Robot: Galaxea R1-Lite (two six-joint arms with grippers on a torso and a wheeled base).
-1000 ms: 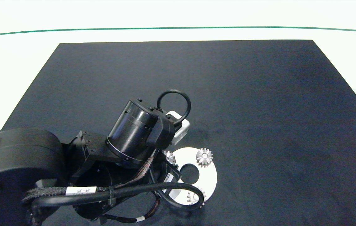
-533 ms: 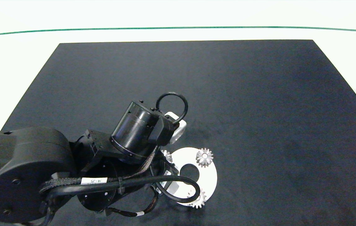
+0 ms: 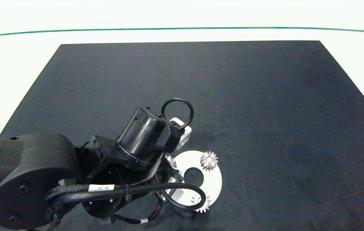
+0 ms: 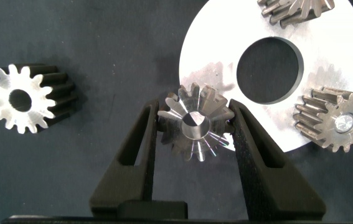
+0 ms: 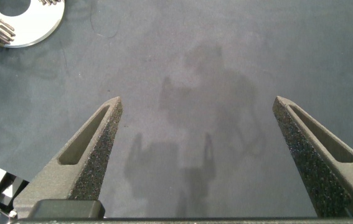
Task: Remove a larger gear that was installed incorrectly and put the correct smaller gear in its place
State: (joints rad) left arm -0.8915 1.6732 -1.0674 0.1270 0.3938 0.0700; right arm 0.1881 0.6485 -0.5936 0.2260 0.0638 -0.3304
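Note:
The smaller gear (image 4: 195, 124), silver with a round centre hole, sits at the rim of the white disc (image 4: 325, 68). My left gripper (image 4: 193, 107) is shut on it, one dark finger against its teeth on each side. The larger gear (image 4: 20, 99), whitish-silver with a pale bright face, lies on the black mat beside the disc, apart from the fingers. In the head view my left arm (image 3: 143, 138) covers the disc's left part; only a sliver of the smaller gear (image 3: 170, 159) shows, and the larger gear is hidden. My right gripper (image 5: 197, 99) stands open over bare mat.
Two grey-silver gears with pale hubs (image 3: 209, 160) (image 3: 201, 204) stand on the white disc (image 3: 214, 183), which has a round centre hole (image 3: 193, 177). The black mat (image 3: 265, 112) lies on a white table. The disc shows in a corner of the right wrist view (image 5: 27, 28).
My left arm has swung slightly and its wrist has dropped lower over the disc's left edge. The gears on the disc have stayed in place.

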